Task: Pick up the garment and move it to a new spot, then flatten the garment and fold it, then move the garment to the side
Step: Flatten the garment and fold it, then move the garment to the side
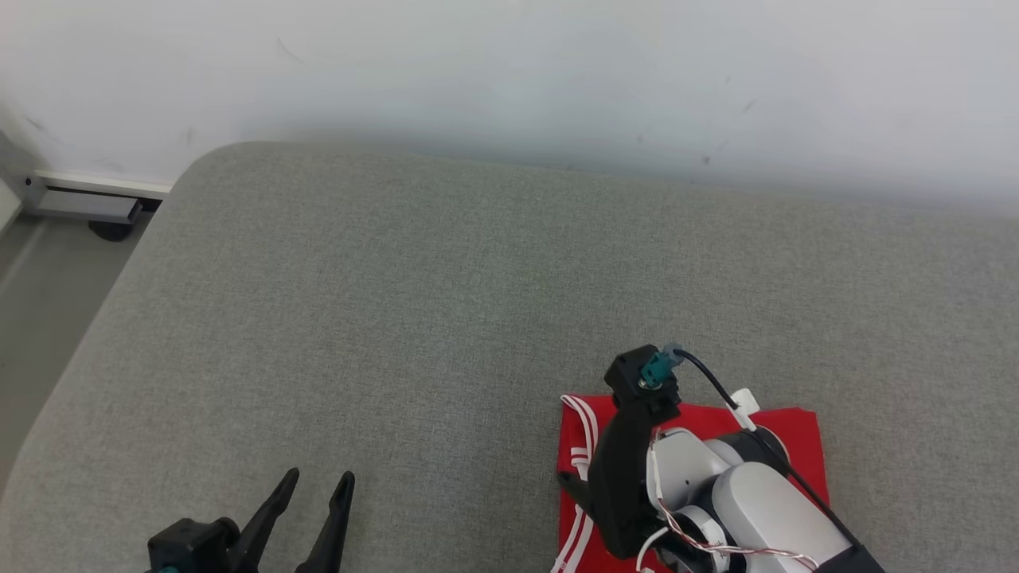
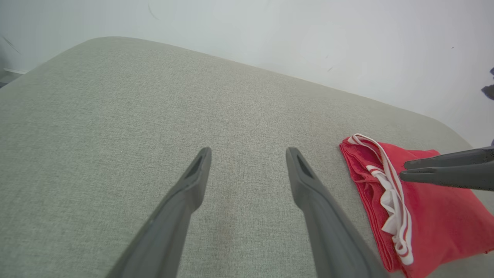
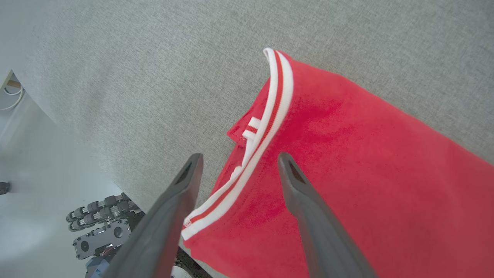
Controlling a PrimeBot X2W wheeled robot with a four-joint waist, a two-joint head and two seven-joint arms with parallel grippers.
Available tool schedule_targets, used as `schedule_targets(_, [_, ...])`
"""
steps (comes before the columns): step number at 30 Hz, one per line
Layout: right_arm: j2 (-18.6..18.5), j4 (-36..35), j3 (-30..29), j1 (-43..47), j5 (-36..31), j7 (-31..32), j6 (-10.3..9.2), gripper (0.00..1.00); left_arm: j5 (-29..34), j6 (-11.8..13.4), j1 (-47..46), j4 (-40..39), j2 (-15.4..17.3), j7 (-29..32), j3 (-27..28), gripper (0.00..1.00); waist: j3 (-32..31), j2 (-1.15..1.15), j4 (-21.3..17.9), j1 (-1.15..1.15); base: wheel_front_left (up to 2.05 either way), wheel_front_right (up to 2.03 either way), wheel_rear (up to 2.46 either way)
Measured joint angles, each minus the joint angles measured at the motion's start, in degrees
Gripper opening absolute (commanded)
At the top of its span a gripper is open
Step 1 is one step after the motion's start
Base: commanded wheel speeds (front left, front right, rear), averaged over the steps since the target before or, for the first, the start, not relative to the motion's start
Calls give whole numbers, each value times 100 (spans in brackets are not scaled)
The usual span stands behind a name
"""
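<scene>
Our right gripper (image 3: 239,155), 2 fingers apart, hangs over the red garment (image 3: 366,173) at the cushion's (image 1: 398,318) near right; we think it is soft and light, best pinched at its striped edge (image 3: 270,116).

Right tool (image 3: 240,156) spread over red garment (image 3: 347,173), striped trim (image 3: 283,85) between fingers (image 3: 181,193); grey cushion (image 3: 154,77)

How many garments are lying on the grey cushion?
1. One folded red garment lies at the near right of the grey cushion, partly under the right arm. The arm could hide more cloth.
</scene>
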Motion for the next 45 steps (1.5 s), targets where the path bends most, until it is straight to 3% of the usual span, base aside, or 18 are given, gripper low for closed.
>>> schedule_targets(8, [5, -245, -71, -110, 322, -582, -23, 100, -7, -1, 15, 22, 33, -24, 1, 100, -107, 0, -66, 0, 0, 0, 0])
schedule_targets(13, [-67, -459, -483, -66, -20, -1122, -75, 100, -5, 4, 59, -4, 88, -69, 26, 100, -156, 0, -152, 0, 0, 0, 0])
schedule_targets(19, [-621, -851, -802, 212, -526, -1833, -113, 100, -5, 57, 154, -54, 146, -121, 86, 100, -224, 0, -277, 0, 0, 0, 0])
schedule_targets(28, [-726, -1424, -1284, 953, -806, -2860, -116, 100, 7, 111, 249, -224, 211, -171, 121, 100, -269, 0, -550, 0, 0, 0, 0])
schedule_targets(36, [-569, -1182, -1998, 1814, -993, -3105, -122, 100, 21, 112, 239, -344, 231, -165, 100, 100, -180, 0, -724, 0, 0, 0, 0])
schedule_targets(45, [-261, -766, -2528, 1946, -993, -2984, -125, 100, 38, 104, 91, -397, 218, -86, 22, 100, 14, 0, -696, 0, 0, 0, 0])
